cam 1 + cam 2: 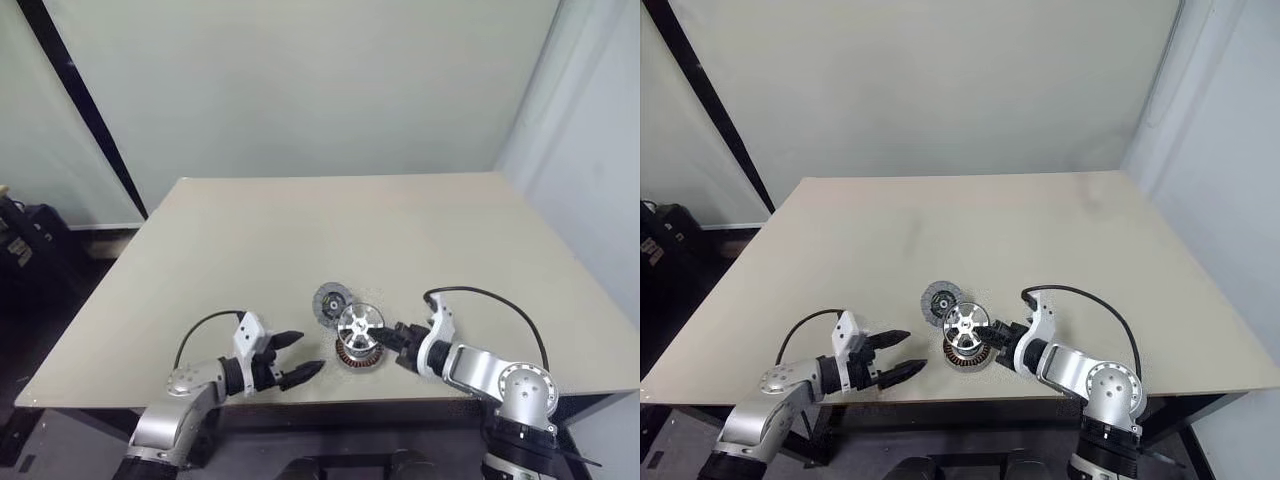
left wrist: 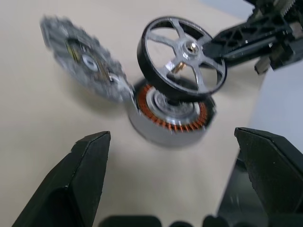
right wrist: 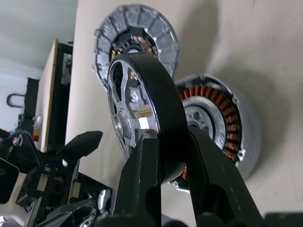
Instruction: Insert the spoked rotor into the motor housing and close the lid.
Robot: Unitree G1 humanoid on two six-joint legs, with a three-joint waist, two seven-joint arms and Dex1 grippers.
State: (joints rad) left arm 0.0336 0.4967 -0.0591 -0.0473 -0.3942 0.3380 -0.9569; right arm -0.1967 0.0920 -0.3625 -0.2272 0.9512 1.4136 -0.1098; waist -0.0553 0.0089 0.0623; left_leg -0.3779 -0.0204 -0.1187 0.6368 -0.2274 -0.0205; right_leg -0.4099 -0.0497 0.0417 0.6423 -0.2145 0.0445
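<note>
Left tool [image 1: 302, 356] gapes wide — right tool [image 1: 384, 336] pinched, pointing left.

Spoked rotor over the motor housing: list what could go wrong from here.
1. The right gripper pinches only the rim of the spoked rotor, which hangs tilted over the motor housing; lowered like this, it may jam or scrape the copper windings.
2. The lid leans up beside the housing; a nudge could drop it shut early.
</note>
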